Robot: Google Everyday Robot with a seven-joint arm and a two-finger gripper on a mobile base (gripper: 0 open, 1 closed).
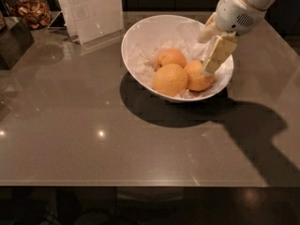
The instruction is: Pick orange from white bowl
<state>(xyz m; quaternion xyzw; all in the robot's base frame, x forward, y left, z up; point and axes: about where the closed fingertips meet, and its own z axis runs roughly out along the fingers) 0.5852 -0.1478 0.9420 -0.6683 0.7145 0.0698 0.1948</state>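
Observation:
The white bowl stands at the back middle of the table, lined with crumpled white paper, and holds three oranges. The orange, deeper in colour, lies at the bowl's right side. A larger, paler orange lies in front and a third orange lies behind. My gripper reaches down into the bowl's right side from the upper right. It is open and empty. One cream finger hangs just right of the orange, its tip against the orange's right edge.
A clear stand with a paper sheet stands behind the bowl on the left. A dark box and a container of brown snacks sit at the far left. The arm casts a wide shadow on the table's right side.

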